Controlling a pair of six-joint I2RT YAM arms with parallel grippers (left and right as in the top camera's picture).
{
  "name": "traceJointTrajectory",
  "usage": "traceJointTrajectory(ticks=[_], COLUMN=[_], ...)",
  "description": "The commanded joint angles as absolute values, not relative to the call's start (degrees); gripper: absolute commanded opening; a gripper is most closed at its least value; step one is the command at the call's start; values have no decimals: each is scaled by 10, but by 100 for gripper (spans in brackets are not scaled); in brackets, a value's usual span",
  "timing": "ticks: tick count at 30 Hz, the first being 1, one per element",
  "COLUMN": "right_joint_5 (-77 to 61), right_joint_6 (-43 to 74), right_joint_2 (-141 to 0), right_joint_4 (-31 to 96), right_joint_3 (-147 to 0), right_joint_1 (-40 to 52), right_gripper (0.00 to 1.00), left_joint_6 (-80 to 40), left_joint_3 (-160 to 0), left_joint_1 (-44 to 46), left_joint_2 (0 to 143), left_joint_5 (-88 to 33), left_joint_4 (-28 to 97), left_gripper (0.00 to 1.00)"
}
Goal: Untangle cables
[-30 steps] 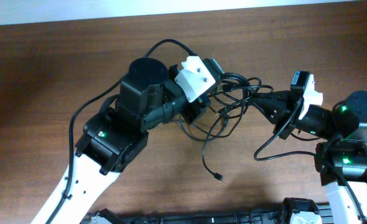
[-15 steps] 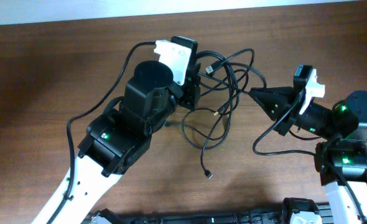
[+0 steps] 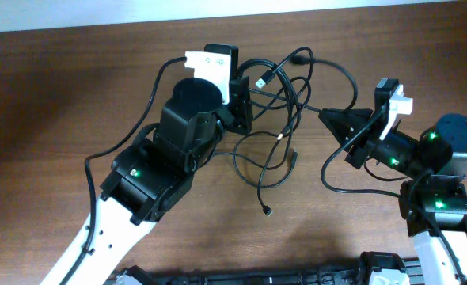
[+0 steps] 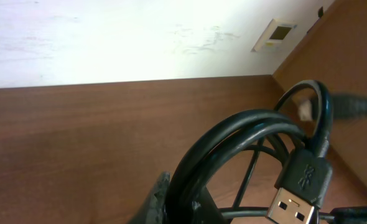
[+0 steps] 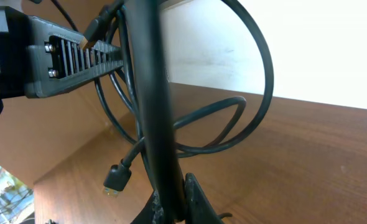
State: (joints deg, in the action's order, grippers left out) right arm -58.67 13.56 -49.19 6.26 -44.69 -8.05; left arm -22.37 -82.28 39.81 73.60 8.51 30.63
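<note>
Pinching thin, glossy black cables [image 3: 285,119] in tangled round loops, left hand [image 3: 241,107] and right hand [image 3: 327,118] each clamped on a strand, over smooth wood-grain counter [image 3: 59,95].

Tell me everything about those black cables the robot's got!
The cables are thin, black and rubbery-looking. They loop through each other in a loose tangle strung between the two arms. The left gripper and the right gripper each pinch a strand. A silver-tipped USB plug sticks out near the left one. Another small plug ends a loose strand lower down, over the brown table.
</note>
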Motion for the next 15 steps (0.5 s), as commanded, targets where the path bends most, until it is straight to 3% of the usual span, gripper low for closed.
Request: traceJointTrajectory(ticks=[1,2,3,9,15], right_joint_5=[-546,-546,-547,-559,-569], right_joint_6=[140,140,140,140,141], right_joint_2=[-491,-491,-491,-491,-491], right_joint_4=[71,71,71,71,67], right_joint_3=[-452,-452,-452,-452,-452], right_joint_1=[-88,-88,-88,-88,-88], right_gripper=[20,36,100,99,99], left_joint_6=[-232,-231,-231,-191,17], left_joint_3=[-825,-825,-825,-825,-825], left_joint_1=[381,381,381,382,382], left_joint_2=[726,726,726,726,726], left_joint_5=[183,183,184,175,39], left_joint_4=[303,303,303,303,304], left_gripper=[0,0,0,0,0])
